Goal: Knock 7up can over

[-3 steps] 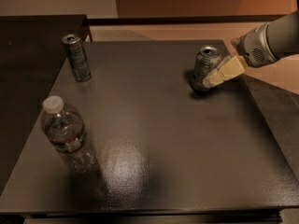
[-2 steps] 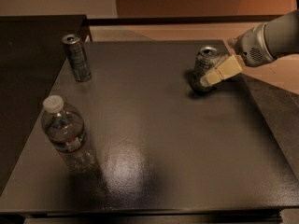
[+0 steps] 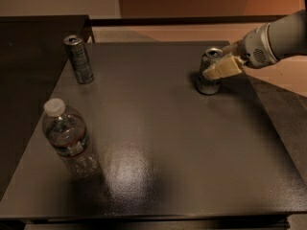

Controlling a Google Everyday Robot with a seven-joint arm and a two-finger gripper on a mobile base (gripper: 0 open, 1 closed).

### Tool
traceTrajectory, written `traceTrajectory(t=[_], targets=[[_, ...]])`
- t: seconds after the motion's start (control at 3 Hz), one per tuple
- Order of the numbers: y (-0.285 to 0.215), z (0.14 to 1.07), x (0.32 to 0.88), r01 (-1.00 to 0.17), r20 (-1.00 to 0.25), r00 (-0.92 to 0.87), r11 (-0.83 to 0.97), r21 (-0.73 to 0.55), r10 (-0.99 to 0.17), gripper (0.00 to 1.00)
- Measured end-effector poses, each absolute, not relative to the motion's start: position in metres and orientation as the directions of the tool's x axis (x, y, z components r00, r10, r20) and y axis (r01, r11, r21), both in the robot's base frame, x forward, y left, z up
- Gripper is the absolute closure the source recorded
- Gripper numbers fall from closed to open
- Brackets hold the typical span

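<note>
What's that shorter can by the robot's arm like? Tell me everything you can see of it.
The 7up can is a stout metal drink can, pale silvery-green with whitish markings and a silver top. It stands upright on the dark table, toward its far right corner. The cream-coloured gripper reaches in from the right, lies across the can's upper side and seems to touch it. The can is not yet tipped.

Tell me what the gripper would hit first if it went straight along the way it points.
The stout, pale silvery-green 7up can. The gripper, reaching in from the right, points left and slightly down, its cream end overlapping the can's upper side; whether they touch is unclear.
</note>
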State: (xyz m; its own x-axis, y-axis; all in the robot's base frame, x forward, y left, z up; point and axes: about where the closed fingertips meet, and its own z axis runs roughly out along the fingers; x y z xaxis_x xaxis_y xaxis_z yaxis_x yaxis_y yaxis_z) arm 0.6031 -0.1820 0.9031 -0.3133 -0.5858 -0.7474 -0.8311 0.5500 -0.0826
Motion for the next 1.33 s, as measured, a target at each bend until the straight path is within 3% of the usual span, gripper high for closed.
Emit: traceTrajectory(t=[0.67, 1.0, 1.33], targets=[[-0.179, 0.925, 0.594, -0.857, -0.781, -0.285, 0.513, -0.052, -0.555, 0.88], [-0.178, 0.948, 0.583, -0.884, -0.751, -0.267, 0.464, -0.059, -0.604, 1.00], [-0.175, 0.962, 0.568, -0.920, -0.658, -0.232, 0.381, -0.089, -0.716, 1.00]])
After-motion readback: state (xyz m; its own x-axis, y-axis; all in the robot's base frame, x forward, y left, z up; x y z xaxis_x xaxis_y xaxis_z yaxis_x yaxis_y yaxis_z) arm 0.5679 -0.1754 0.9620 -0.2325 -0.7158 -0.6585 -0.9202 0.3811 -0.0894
